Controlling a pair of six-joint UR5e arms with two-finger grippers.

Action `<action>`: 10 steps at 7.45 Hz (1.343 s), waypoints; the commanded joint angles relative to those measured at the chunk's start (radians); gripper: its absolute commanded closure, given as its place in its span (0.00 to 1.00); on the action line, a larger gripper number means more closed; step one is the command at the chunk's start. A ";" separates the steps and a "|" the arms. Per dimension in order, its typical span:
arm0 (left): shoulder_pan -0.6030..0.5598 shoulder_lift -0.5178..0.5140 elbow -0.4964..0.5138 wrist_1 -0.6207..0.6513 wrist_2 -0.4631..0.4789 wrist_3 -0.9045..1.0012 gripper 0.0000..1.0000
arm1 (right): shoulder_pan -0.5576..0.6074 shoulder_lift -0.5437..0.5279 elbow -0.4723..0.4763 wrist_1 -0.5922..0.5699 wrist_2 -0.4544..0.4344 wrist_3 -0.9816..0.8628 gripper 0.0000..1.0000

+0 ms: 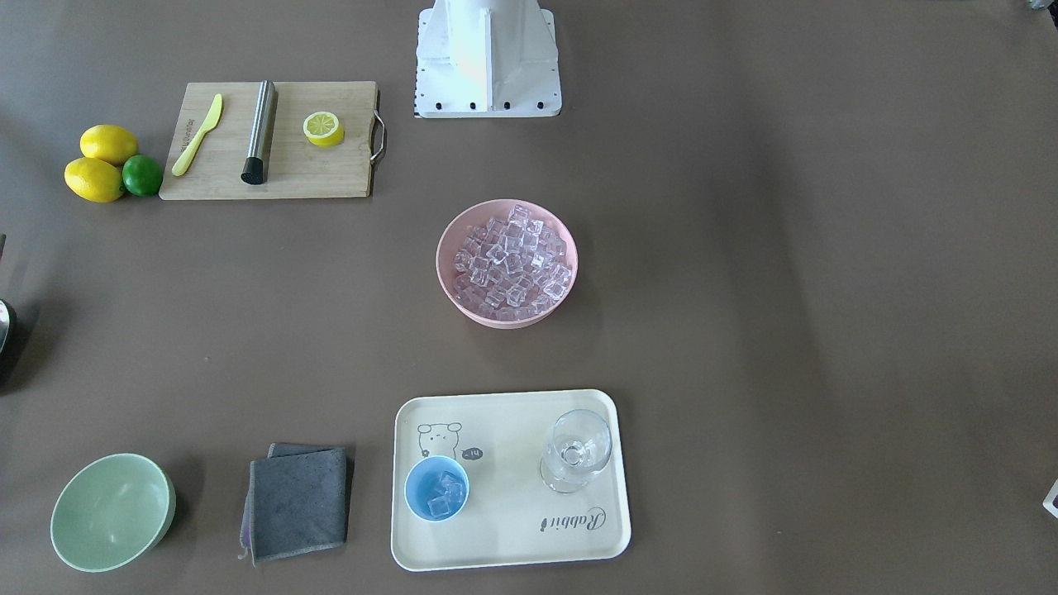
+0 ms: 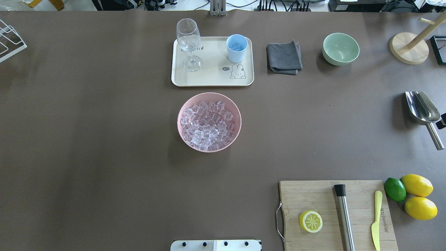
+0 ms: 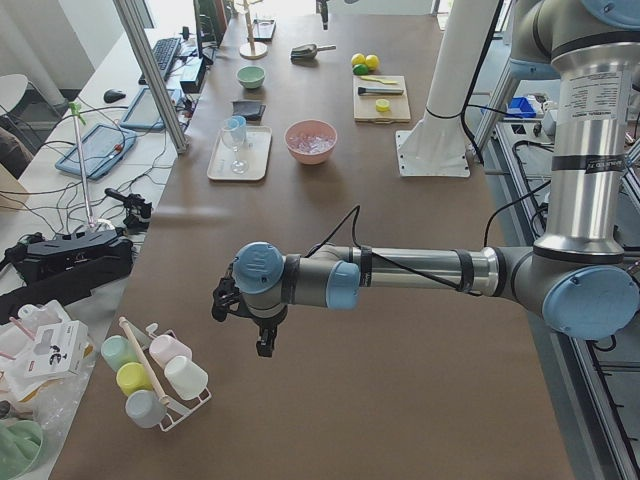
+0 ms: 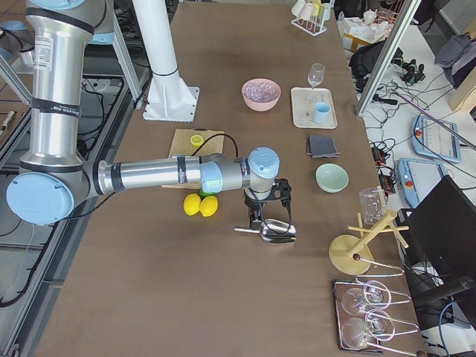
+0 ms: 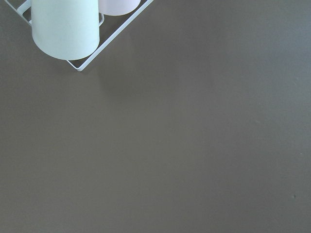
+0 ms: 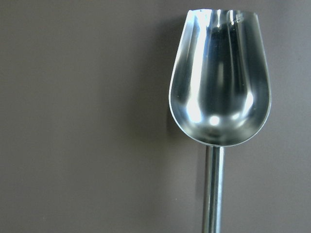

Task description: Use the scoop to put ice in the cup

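Observation:
The silver scoop [image 2: 421,108] lies empty on the table at the far right, also in the right wrist view [image 6: 218,97]. My right gripper [image 4: 269,218] hangs just above it; I cannot tell whether it is open or shut. The light-blue cup [image 1: 436,487] stands on the cream tray [image 1: 512,537] with a few ice cubes inside, also in the overhead view [image 2: 237,48]. The rest of the ice [image 2: 208,122] fills the pink bowl [image 2: 181,115] at mid table. My left gripper [image 3: 265,348] hangs far off over bare table; its state cannot be told.
A clear stemmed glass [image 2: 188,43] stands on the tray. A grey cloth [image 2: 284,57] and a pale green bowl [image 2: 340,48] lie to its right. A cutting board [image 2: 313,198] holds a lemon half, steel cylinder and yellow knife; lemons and a lime [image 2: 394,189] sit beside it.

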 commanded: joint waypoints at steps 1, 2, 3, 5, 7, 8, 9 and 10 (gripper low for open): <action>0.000 -0.002 0.010 0.000 0.000 0.000 0.01 | 0.181 0.044 0.004 -0.256 -0.005 -0.296 0.01; 0.000 -0.004 0.010 0.000 0.000 0.000 0.01 | 0.235 0.025 -0.003 -0.274 -0.015 -0.315 0.01; 0.000 -0.002 0.010 0.000 0.000 0.000 0.01 | 0.260 0.014 -0.008 -0.272 -0.032 -0.316 0.01; 0.000 -0.004 0.011 0.000 0.000 0.000 0.01 | 0.271 0.017 -0.043 -0.268 -0.074 -0.344 0.01; 0.000 -0.004 0.011 0.000 0.000 0.000 0.01 | 0.289 0.015 -0.043 -0.268 -0.068 -0.352 0.01; 0.000 -0.004 0.010 0.000 0.000 0.000 0.01 | 0.289 0.014 -0.043 -0.268 -0.068 -0.353 0.01; 0.000 -0.004 0.008 0.000 0.000 -0.002 0.01 | 0.291 0.014 -0.045 -0.268 -0.068 -0.353 0.01; 0.000 -0.004 0.010 0.000 -0.002 -0.002 0.01 | 0.291 0.012 -0.045 -0.269 -0.068 -0.353 0.01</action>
